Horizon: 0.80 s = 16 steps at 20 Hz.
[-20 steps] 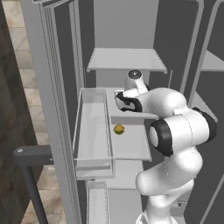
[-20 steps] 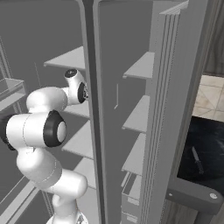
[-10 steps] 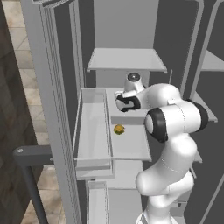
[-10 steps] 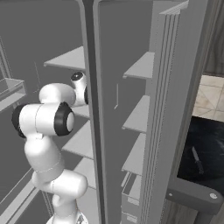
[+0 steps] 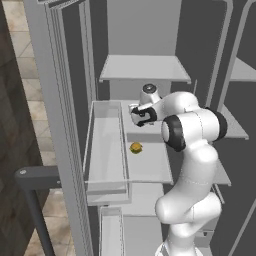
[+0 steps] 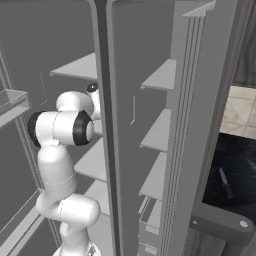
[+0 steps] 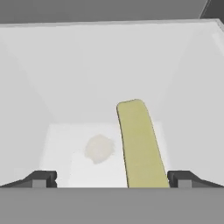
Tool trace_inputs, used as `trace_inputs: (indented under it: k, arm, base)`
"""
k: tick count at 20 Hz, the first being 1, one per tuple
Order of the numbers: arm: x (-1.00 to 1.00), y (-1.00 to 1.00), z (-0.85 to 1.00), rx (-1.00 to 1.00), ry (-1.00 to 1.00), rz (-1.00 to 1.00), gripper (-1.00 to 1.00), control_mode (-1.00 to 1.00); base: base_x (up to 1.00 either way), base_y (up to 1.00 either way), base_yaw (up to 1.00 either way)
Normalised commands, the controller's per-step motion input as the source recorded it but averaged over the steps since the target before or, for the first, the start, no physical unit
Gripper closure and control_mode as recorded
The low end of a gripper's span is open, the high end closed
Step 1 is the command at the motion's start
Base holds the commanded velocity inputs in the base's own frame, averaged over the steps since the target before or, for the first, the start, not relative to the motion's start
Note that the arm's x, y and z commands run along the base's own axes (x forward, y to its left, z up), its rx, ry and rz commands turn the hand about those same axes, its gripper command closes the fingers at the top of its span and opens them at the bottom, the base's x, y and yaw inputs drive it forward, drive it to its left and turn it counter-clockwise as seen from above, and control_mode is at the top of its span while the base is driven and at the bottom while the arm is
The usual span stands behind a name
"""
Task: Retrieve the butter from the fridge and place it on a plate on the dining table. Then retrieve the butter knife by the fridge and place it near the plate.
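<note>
The butter (image 7: 140,144) was seen in the hand view as a slim, flat, yellowish-olive stick with a rounded far end, lying on a pale fridge shelf (image 7: 87,170) right of centre. Its near end was cut off at the bottom of the frame, between the two widely parted fingertips (image 7: 41,178) of the gripper (image 7: 111,179), nearer the right one; nothing was gripped. A faint pale smudge (image 7: 99,148) lay just left of it, too blurred to identify. In the left base view, the gripper reached into the fridge (image 5: 145,67) at centre, its jaws hidden.
</note>
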Motion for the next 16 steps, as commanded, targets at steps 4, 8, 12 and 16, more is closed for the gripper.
trace_inputs:
  k: [4,8,12,16]
  arm:
    - [0.52,-0.04,-0.01,-0.01,0.14,0.00,-1.00,-1.00]
    - [0.21,-0.05,-0.17,-0.05,0.21,0.00,-1.00,-1.00]
    - [0.11,0.00,-0.32,-0.08,0.16,0.00,-1.00,-1.00]
    - [0.04,-0.19,-0.46,-0.06,0.08,-0.01,-1.00,-1.00]
  base:
    - [0.00,0.00,0.00]
    - [0.00,0.00,0.00]
    - [0.00,0.00,0.00]
    - [0.00,0.00,0.00]
